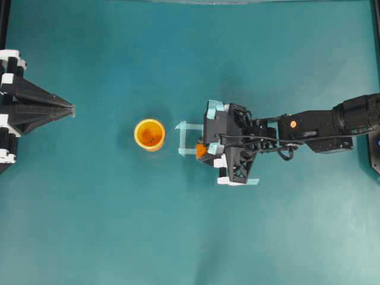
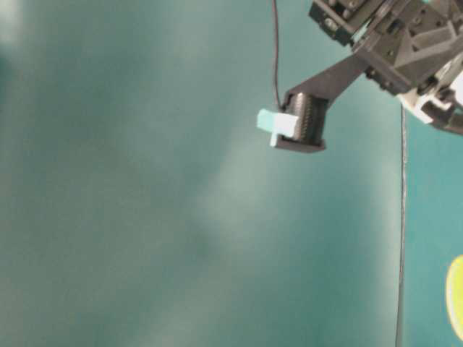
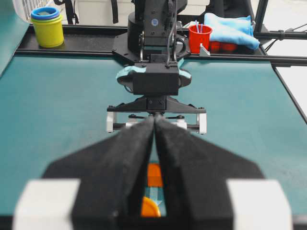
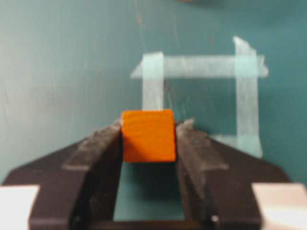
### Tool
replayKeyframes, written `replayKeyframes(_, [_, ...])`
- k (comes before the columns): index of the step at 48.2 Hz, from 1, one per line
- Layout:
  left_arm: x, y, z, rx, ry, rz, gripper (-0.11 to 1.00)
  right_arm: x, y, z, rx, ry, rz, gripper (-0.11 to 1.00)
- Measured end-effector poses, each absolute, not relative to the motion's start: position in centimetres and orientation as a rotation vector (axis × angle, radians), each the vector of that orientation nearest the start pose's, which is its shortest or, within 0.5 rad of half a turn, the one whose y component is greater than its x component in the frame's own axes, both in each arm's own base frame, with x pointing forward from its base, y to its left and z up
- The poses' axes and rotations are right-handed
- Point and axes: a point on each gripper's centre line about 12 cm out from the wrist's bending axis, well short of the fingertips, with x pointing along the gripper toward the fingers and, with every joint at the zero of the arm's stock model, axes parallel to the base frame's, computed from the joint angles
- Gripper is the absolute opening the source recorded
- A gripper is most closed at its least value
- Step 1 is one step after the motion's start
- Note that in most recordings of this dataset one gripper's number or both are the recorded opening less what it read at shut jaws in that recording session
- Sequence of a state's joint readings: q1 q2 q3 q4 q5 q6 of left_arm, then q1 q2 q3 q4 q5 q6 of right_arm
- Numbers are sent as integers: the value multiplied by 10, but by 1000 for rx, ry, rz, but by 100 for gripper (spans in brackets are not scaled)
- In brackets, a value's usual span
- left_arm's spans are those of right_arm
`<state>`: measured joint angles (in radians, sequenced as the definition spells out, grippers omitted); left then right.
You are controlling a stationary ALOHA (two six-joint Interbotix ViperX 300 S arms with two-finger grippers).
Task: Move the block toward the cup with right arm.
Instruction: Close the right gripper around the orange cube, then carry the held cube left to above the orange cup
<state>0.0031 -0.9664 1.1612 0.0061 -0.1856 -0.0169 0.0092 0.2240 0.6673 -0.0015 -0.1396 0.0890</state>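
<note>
The small orange block rests on the teal table at the lower right corner of a pale blue tape square. My right gripper reaches in from the right. In the right wrist view its fingers press both sides of the block, so it is shut on the block. The yellow-orange cup stands upright, left of the tape square and apart from the block. My left gripper sits shut at the left edge with its tips pointing at the cup. Through its narrow slot show the block and the cup.
The tape square lies just beyond the block in the right wrist view. Behind the table's far rail stand stacked yellow and blue cups, a red cup and a blue cloth. Black frame rails border the table.
</note>
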Motion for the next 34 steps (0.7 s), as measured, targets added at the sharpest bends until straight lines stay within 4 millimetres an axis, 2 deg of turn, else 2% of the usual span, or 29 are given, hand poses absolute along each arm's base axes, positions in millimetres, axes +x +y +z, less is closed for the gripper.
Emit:
replayKeyframes(6, [199, 0, 287, -11, 11, 0, 11, 409, 3, 101, 81, 733, -25, 40])
replayKeyframes(18, [199, 0, 285, -9, 32, 2, 11, 434, 4, 142, 70, 690, -18, 40])
replayKeyframes(34, [199, 0, 284, -11, 38, 2, 11, 464, -2, 179, 24, 600, -11, 40])
